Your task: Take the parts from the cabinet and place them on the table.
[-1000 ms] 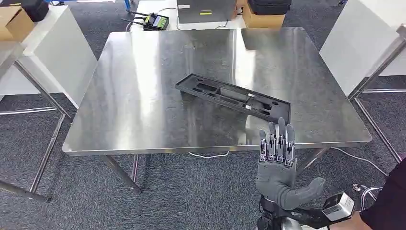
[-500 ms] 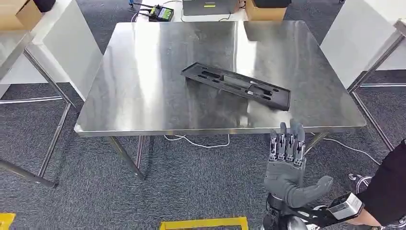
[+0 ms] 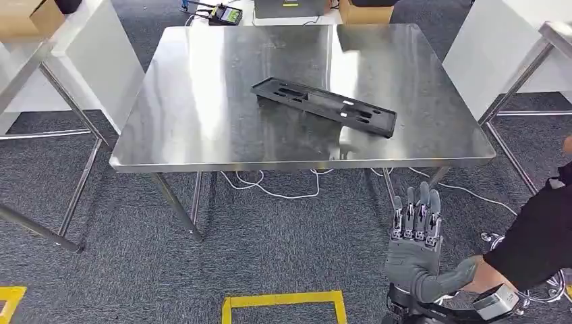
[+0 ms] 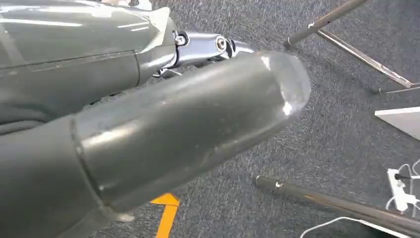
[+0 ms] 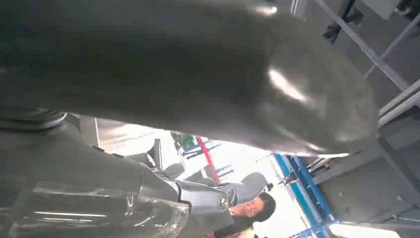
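Right robot hand (image 3: 414, 250) stands at the lower right of the head view, fingers straight, thumb apart, empty; a person's forearm shows behind its thumb; the black plastic part (image 3: 324, 106) lies flat on the steel desk (image 3: 202, 88), centre frame; left robot hand (image 4: 148, 129) state: cannot tell.

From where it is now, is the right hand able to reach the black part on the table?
Probably not from here. The right hand is raised with its fingers straight, holding nothing, over the carpet short of the table's near edge. The black part lies further in on the steel top. Nothing blocks the way.
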You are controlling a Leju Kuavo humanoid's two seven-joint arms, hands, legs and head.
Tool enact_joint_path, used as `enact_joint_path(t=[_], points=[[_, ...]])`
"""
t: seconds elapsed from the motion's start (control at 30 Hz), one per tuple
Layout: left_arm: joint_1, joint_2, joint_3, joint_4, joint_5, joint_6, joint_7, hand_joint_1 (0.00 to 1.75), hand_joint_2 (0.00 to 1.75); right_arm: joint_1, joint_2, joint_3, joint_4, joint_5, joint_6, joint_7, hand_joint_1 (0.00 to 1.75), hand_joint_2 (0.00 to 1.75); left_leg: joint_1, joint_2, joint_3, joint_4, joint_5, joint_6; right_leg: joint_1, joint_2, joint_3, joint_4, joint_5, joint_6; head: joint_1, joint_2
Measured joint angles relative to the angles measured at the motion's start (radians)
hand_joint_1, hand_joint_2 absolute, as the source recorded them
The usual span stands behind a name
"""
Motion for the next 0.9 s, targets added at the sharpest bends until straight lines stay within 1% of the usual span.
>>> enact_joint_path(t=[0.03, 0.07, 0.1, 0.13, 0.17, 0.2, 0.23, 0.27, 0.3, 0.33, 0.37, 0.4, 0.43, 0.47, 0.5, 0.53, 0.57, 0.6, 0.63, 0.67, 0.7, 0.73, 0.77, 0.8, 0.83, 0.87, 0.9], points=[[-0.002, 0.000, -0.002, 0.000, 0.000, 0.000, 0.000, 0.00, 0.00, -0.001, 0.000, -0.002, -0.001, 0.000, 0.000, 0.000, 0.00, 0.00, -0.005, -0.005, 0.001, -0.019, -0.003, 0.004, 0.002, -0.001, -0.004, 0.001, 0.010, 0.008, 0.003, 0.000], [-0.002, 0.000, -0.007, 0.000, 0.000, 0.000, 0.000, 0.00, 0.00, -0.001, 0.000, -0.003, -0.002, 0.000, 0.000, 0.000, 0.00, 0.00, -0.010, -0.004, -0.007, -0.023, -0.005, 0.007, 0.001, -0.002, -0.010, 0.002, 0.018, 0.019, 0.001, 0.000], [-0.002, 0.003, -0.011, 0.001, 0.000, 0.001, 0.000, 0.00, 0.00, 0.002, 0.000, -0.006, -0.003, 0.000, 0.000, 0.000, 0.00, 0.00, -0.016, -0.004, -0.014, -0.022, -0.005, 0.015, -0.002, -0.003, -0.018, 0.001, 0.028, 0.026, -0.001, 0.000], [0.000, 0.004, -0.014, 0.002, 0.000, 0.001, 0.000, 0.00, 0.00, 0.005, 0.000, -0.008, -0.003, 0.001, 0.000, 0.001, 0.00, 0.00, -0.020, -0.003, -0.026, -0.027, 0.007, 0.030, 0.002, -0.001, -0.023, -0.002, 0.038, 0.036, 0.004, 0.000], [0.000, 0.005, -0.015, 0.002, 0.000, 0.001, 0.000, 0.00, 0.00, 0.006, 0.000, -0.012, -0.003, 0.001, 0.000, 0.001, 0.00, 0.00, -0.016, 0.006, -0.040, -0.031, 0.021, 0.046, -0.001, -0.003, -0.032, 0.013, 0.024, 0.036, 0.002, 0.000], [-0.001, 0.005, -0.019, 0.002, 0.000, 0.000, 0.000, 0.00, 0.00, 0.009, 0.000, -0.016, -0.003, 0.001, 0.000, 0.002, 0.00, 0.00, -0.022, 0.006, -0.054, -0.031, 0.031, 0.056, -0.001, 0.000, -0.058, 0.050, -0.024, 0.023, 0.004, 0.000], [-0.001, 0.008, -0.022, 0.002, 0.000, -0.001, 0.000, 0.00, 0.00, 0.011, 0.000, -0.016, -0.003, 0.001, 0.001, 0.002, 0.00, 0.00, -0.026, 0.010, -0.066, -0.031, 0.042, 0.070, -0.002, 0.001, -0.081, 0.115, -0.086, 0.008, 0.010, 0.000], [-0.001, 0.010, -0.023, 0.002, 0.000, -0.005, 0.000, 0.00, 0.00, 0.012, -0.001, -0.017, -0.003, 0.002, 0.001, 0.002, 0.00, 0.00, -0.030, 0.012, -0.082, -0.031, 0.053, 0.072, -0.001, 0.001, -0.102, 0.196, -0.140, -0.002, 0.012, 0.000], [-0.001, 0.011, -0.025, 0.002, 0.001, -0.007, 0.000, 0.00, 0.00, 0.014, -0.001, -0.021, -0.003, 0.002, 0.001, 0.002, 0.00, 0.00, -0.035, 0.014, -0.095, -0.031, 0.065, 0.075, 0.000, 0.001, -0.117, 0.271, -0.174, -0.004, 0.011, 0.000], [0.000, 0.011, -0.029, 0.003, 0.002, -0.010, 0.000, 0.00, 0.00, 0.018, -0.001, -0.027, -0.003, 0.002, 0.001, 0.002, 0.00, 0.00, -0.039, 0.016, -0.110, -0.030, 0.077, 0.076, 0.000, 0.001, -0.118, 0.316, -0.178, 0.001, 0.011, 0.000], [0.000, 0.012, -0.034, 0.003, 0.002, -0.012, 0.000, 0.00, 0.00, 0.022, -0.001, -0.032, -0.003, 0.004, -0.001, 0.003, 0.00, 0.00, -0.042, 0.016, -0.125, -0.030, 0.088, 0.078, 0.002, 0.001, -0.101, 0.323, -0.164, 0.008, 0.011, 0.000], [0.000, 0.012, -0.040, 0.004, 0.004, -0.013, 0.000, 0.00, 0.00, 0.026, -0.001, -0.033, -0.003, 0.008, -0.006, 0.005, 0.00, 0.00, -0.045, 0.016, -0.141, -0.029, 0.099, 0.078, 0.006, 0.001, -0.063, 0.290, -0.135, 0.016, 0.011, 0.000], [-0.001, 0.012, -0.043, 0.004, 0.008, -0.014, 0.000, 0.00, 0.00, 0.029, -0.001, -0.035, -0.003, 0.012, -0.010, 0.007, 0.00, 0.00, -0.047, 0.017, -0.147, -0.029, 0.111, 0.076, 0.010, 0.001, -0.003, 0.219, -0.105, 0.022, 0.011, 0.000], [-0.001, 0.012, -0.045, 0.004, 0.009, -0.015, 0.000, 0.00, 0.00, 0.029, -0.001, -0.037, -0.003, 0.012, -0.013, 0.008, 0.00, 0.00, -0.049, 0.017, -0.158, -0.028, 0.122, 0.074, 0.015, 0.000, 0.063, 0.134, -0.094, 0.018, 0.012, 0.000], [-0.001, 0.012, -0.046, 0.004, 0.009, -0.015, 0.000, 0.00, 0.00, 0.029, 0.000, -0.039, -0.006, 0.014, -0.014, 0.008, 0.00, 0.00, -0.052, 0.017, -0.164, -0.026, 0.131, 0.071, 0.020, 0.000, 0.134, 0.040, -0.107, 0.008, 0.011, 0.000], [-0.002, 0.012, -0.047, 0.004, 0.011, -0.015, 0.000, 0.00, 0.00, 0.029, 0.002, -0.039, -0.012, 0.017, -0.015, 0.010, 0.00, 0.00, -0.056, 0.018, -0.171, -0.024, 0.141, 0.066, 0.028, -0.001, 0.179, -0.040, -0.123, 0.001, 0.012, 0.000], [-0.002, 0.013, -0.047, 0.004, 0.011, -0.015, 0.000, 0.00, 0.00, 0.030, 0.003, -0.039, -0.014, 0.022, -0.019, 0.012, 0.00, 0.00, -0.056, 0.021, -0.174, -0.024, 0.154, 0.061, 0.029, 0.000, 0.165, -0.049, -0.127, -0.001, 0.008, 0.000], [-0.002, 0.015, -0.047, 0.004, 0.012, -0.013, 0.000, 0.00, 0.00, 0.036, 0.003, -0.040, -0.014, 0.029, -0.023, 0.017, 0.00, 0.00, -0.054, 0.023, -0.176, -0.025, 0.161, 0.058, 0.033, 0.000, 0.161, -0.046, -0.125, -0.002, 0.008, 0.000], [-0.002, 0.016, -0.047, 0.004, 0.012, -0.012, 0.000, 0.00, 0.00, 0.041, 0.003, -0.042, -0.014, 0.043, -0.039, 0.029, 0.00, 0.00, -0.053, 0.023, -0.176, -0.026, 0.167, 0.053, 0.032, 0.000, 0.159, -0.047, -0.119, -0.011, 0.009, 0.000], [-0.002, 0.020, -0.047, 0.004, 0.012, -0.011, 0.000, 0.00, 0.00, 0.042, 0.006, -0.043, -0.011, 0.064, -0.059, 0.043, 0.00, 0.00, -0.049, 0.018, -0.183, -0.016, 0.158, 0.046, 0.002, -0.001, 0.154, -0.051, -0.104, -0.020, 0.008, 0.000], [0.001, 0.020, -0.048, 0.004, 0.012, -0.010, 0.000, 0.00, 0.00, 0.039, 0.009, -0.044, -0.009, 0.086, -0.080, 0.053, 0.00, 0.00, -0.045, 0.010, -0.196, 0.010, 0.110, 0.037, 0.008, -0.005, 0.145, -0.051, -0.095, -0.026, 0.006, 0.000], [0.002, 0.020, -0.048, 0.004, 0.012, -0.010, 0.000, 0.00, 0.00, 0.036, 0.011, -0.045, -0.004, 0.111, -0.108, 0.072, 0.00, 0.00, -0.039, 0.007, -0.210, 0.066, 0.042, 0.029, 0.008, -0.007, 0.135, -0.051, -0.085, -0.040, 0.000, 0.000], [0.002, 0.022, -0.048, 0.004, 0.012, -0.010, 0.000, 0.00, 0.00, 0.031, 0.013, -0.047, 0.005, 0.133, -0.134, 0.086, 0.00, 0.00, -0.033, 0.003, -0.227, 0.140, -0.020, 0.020, 0.010, -0.007, 0.124, -0.050, -0.074, -0.043, 0.000, 0.000], [0.002, 0.022, -0.048, 0.004, 0.012, -0.012, 0.000, 0.00, 0.00, 0.024, 0.013, -0.048, 0.019, 0.142, -0.153, 0.102, 0.00, 0.00, -0.028, 0.003, -0.240, 0.209, -0.059, 0.013, 0.010, -0.008, 0.112, -0.050, -0.063, -0.041, 0.000, 0.000], [0.002, 0.022, -0.048, 0.004, 0.012, -0.015, 0.000, 0.00, 0.00, 0.015, 0.012, -0.050, 0.036, 0.147, -0.165, 0.110, 0.00, 0.00, -0.022, 0.003, -0.247, 0.268, -0.069, 0.005, 0.010, -0.008, 0.098, -0.049, -0.053, -0.037, 0.000, 0.000], [0.002, 0.022, -0.048, 0.004, 0.012, -0.018, 0.000, 0.00, 0.00, 0.008, 0.012, -0.053, 0.061, 0.153, -0.182, 0.121, 0.00, 0.00, -0.012, 0.003, -0.237, 0.288, -0.044, -0.002, 0.008, -0.009, 0.084, -0.047, -0.043, -0.031, -0.001, 0.000], [0.002, 0.022, -0.049, 0.004, 0.012, -0.019, 0.000, 0.00, 0.00, 0.001, 0.011, -0.055, 0.082, 0.157, -0.196, 0.128, 0.00, 0.00, -0.003, 0.003, -0.210, 0.268, -0.007, -0.008, 0.005, -0.010, 0.075, -0.042, -0.036, -0.026, 0.000, 0.000]])
